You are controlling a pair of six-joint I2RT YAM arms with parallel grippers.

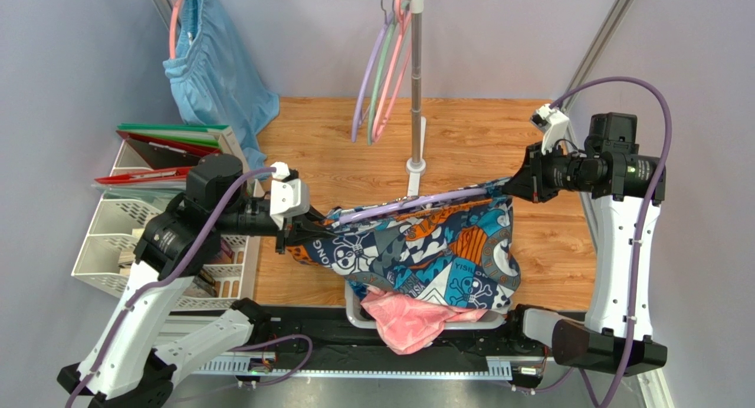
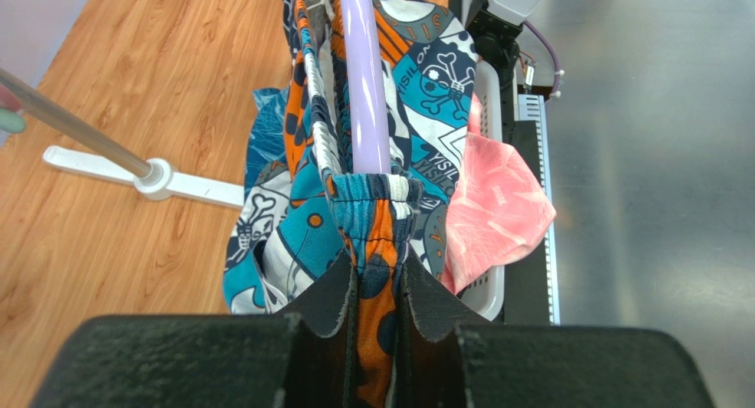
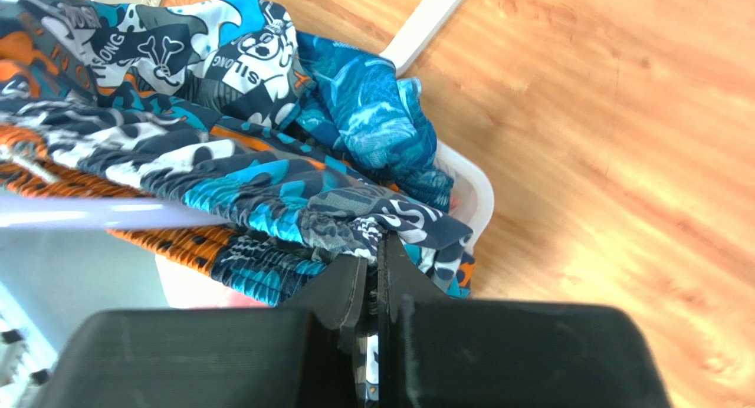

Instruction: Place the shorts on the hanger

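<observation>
Looks like a robotics lab test cell rather than a home. Boxed in by plain grey panels [image 1: 71, 72] and a slanted metal strut [image 1: 603, 45]. Floored with a wood-grain tabletop [image 1: 549, 249], edged at the near side by a black base rail [image 1: 478, 346] carrying the cabled left arm [image 1: 142, 311] and right arm [image 1: 620, 266]. Dressed up as a mock laundry corner: small garment stand [image 1: 415, 90] hung with spare hangers [image 1: 383, 81] and light-blue shorts [image 1: 217, 81], plus a white basket [image 1: 353, 312]. Flanked at left by a white desk rack [image 1: 111, 240] of folders [image 1: 168, 147], or so the flat coloured covers suggest.
</observation>
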